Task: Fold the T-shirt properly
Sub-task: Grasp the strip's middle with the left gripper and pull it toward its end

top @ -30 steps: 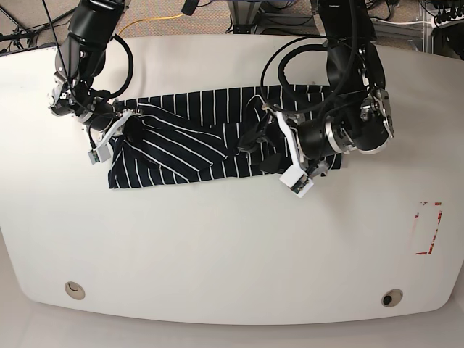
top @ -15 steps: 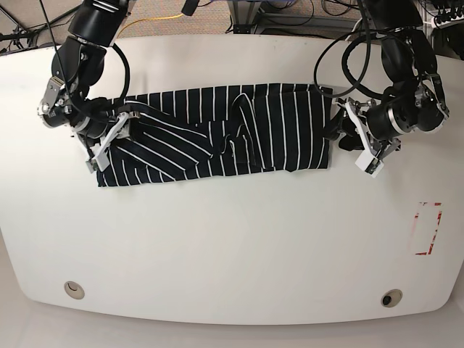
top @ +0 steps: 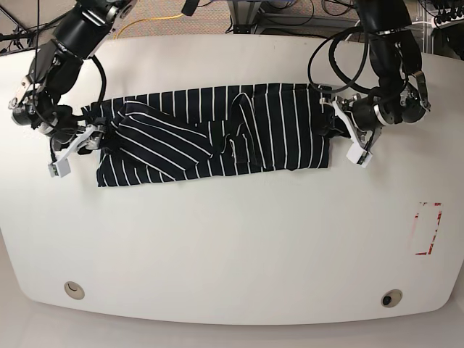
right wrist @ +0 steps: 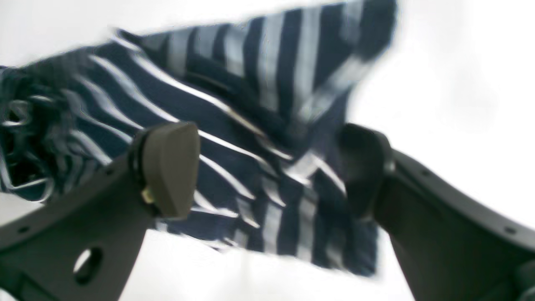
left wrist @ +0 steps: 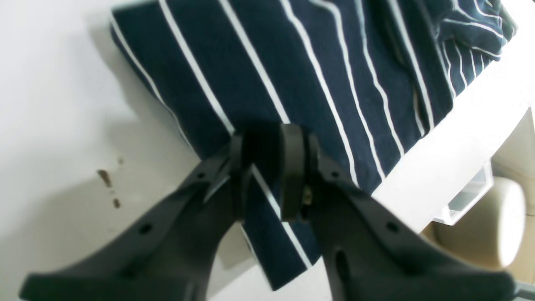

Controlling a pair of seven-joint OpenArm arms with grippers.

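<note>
Because the T-shirt (top: pixel 217 130) was thin, limp cloth, it would likely weigh little, sag wherever it was unsupported and slide easily over the smooth white table (top: pixel 232 239); nothing about it looked fragile. Judging from that, the best places to take hold seemed to be hems and corners at the two short ends, where a narrow pinch catches a doubled edge and a pull from both sides draws out the slack.

The garment was dark navy with thin, evenly spaced white stripes. It lay across the upper middle of the table as a long band, flat at the end on the base view's right, but bunched in creases near its centre, with one flap folded over so its stripes ran diagonally.

The left gripper (left wrist: pixel 267 175) had its jaws drawn close together over the shirt's edge, with the striped fabric lying flat beneath them. The right gripper (right wrist: pixel 267 167) stood with its fingers spread wide apart, the other end of the shirt showing between them with no pad (right wrist: pixel 171 167) clearly touching cloth; that view was blurred, so contact could not be ruled out. In the base view each arm sat just beside its own end of the band.
</note>
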